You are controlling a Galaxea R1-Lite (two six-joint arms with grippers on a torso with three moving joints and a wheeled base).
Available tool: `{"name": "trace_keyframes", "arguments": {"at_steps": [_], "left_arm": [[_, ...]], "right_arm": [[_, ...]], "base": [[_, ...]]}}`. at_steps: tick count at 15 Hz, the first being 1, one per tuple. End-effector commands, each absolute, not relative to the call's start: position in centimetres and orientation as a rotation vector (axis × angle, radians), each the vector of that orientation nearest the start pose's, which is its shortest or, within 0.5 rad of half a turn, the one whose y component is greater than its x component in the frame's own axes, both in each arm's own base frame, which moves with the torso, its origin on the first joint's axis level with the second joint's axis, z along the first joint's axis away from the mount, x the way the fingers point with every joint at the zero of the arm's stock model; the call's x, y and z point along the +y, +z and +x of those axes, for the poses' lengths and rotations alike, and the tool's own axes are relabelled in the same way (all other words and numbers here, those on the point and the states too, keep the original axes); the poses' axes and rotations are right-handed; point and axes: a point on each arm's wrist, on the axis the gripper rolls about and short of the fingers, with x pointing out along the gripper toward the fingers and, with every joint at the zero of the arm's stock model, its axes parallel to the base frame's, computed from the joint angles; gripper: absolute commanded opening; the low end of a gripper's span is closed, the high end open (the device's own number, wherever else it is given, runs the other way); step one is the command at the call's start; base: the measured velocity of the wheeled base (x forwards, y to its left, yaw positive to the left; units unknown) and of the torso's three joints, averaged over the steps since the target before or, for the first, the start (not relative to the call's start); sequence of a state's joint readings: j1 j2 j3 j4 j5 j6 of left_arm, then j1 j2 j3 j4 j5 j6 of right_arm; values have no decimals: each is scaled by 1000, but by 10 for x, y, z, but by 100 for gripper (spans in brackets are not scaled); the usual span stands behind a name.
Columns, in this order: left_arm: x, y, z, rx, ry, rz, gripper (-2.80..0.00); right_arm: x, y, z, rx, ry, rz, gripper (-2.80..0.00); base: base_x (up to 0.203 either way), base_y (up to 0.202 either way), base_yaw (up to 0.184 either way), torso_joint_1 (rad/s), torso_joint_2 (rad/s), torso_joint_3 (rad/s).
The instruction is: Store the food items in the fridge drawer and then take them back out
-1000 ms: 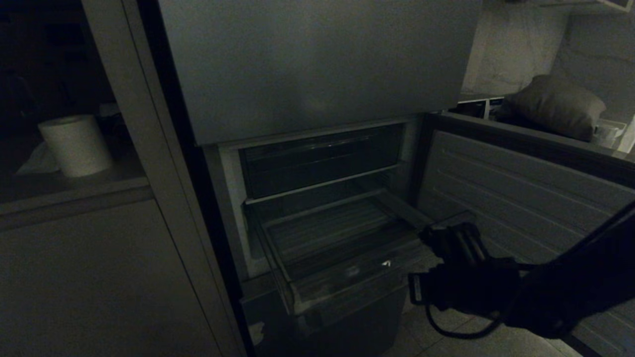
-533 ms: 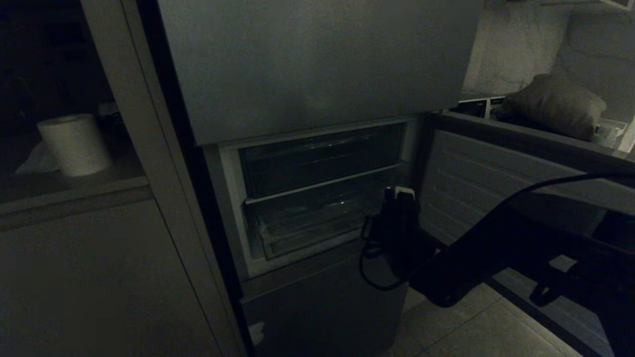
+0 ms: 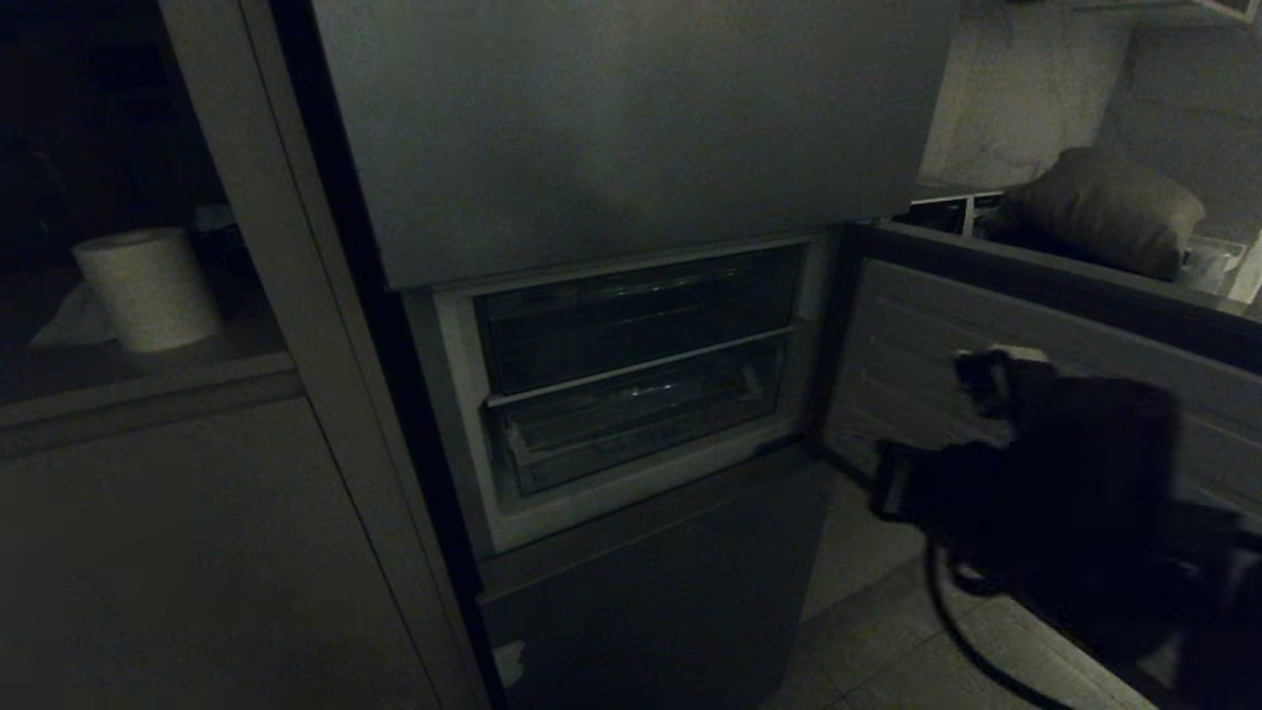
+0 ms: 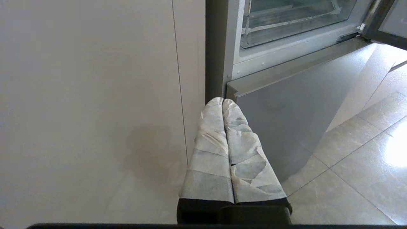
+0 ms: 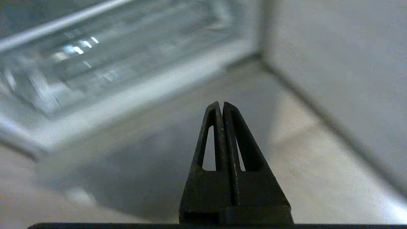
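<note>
The clear fridge drawer [image 3: 641, 414] sits pushed into the open compartment; it also shows in the left wrist view [image 4: 286, 22] and, blurred, in the right wrist view [image 5: 111, 54]. No food items show in any view. My right gripper [image 3: 976, 370] hangs in front of the open door, to the right of the drawer and apart from it. Its dark fingers are shut on nothing [image 5: 222, 105]. My left gripper [image 4: 222, 101], wrapped in white tape, is shut and empty, parked low beside the fridge's left edge.
The open fridge door [image 3: 1035, 325] swings out on the right, just behind my right arm. A darker bin [image 3: 631, 316] sits above the drawer, a closed lower door [image 3: 670, 582] below. A paper roll [image 3: 148, 286] stands on the left counter. Tiled floor [image 3: 887, 631] lies below.
The drawer, pulled out a second ago, has slid shut with my right gripper against its front. That gripper has since drawn back to the right, away from the fridge.
</note>
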State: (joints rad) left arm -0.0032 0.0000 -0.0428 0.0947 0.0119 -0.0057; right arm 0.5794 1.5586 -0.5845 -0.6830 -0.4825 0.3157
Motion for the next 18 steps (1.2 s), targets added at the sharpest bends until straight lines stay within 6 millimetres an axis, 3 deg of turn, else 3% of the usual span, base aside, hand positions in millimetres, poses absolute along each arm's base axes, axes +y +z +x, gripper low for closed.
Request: {"name": "trace_keyframes", "arguments": {"at_steps": [1, 3, 5, 7, 9, 11, 18], "left_arm": [[0, 78, -26, 54, 9, -6, -280], [0, 78, -26, 54, 9, -6, -280], [0, 78, -26, 54, 9, -6, -280], [0, 78, -26, 54, 9, -6, -280], [0, 78, -26, 52, 9, -6, -280], [0, 78, -26, 54, 9, -6, -280], [0, 77, -26, 54, 9, -6, -280]], "right_arm": [[52, 209, 126, 99, 34, 196, -280], [15, 194, 72, 38, -15, 119, -280], [0, 169, 28, -32, -58, 58, -280], [-4, 133, 1, -54, -97, -25, -280], [-2, 98, -8, 25, -83, -105, -280], [0, 84, -17, 27, -7, -133, -280], [0, 76, -23, 0, 11, -60, -280]], "base": [[0, 0, 0, 0, 0, 0], [0, 0, 0, 0, 0, 0], [0, 0, 0, 0, 0, 0], [0, 0, 0, 0, 0, 0], [0, 0, 0, 0, 0, 0], [0, 0, 0, 0, 0, 0], [0, 0, 0, 0, 0, 0]]}}
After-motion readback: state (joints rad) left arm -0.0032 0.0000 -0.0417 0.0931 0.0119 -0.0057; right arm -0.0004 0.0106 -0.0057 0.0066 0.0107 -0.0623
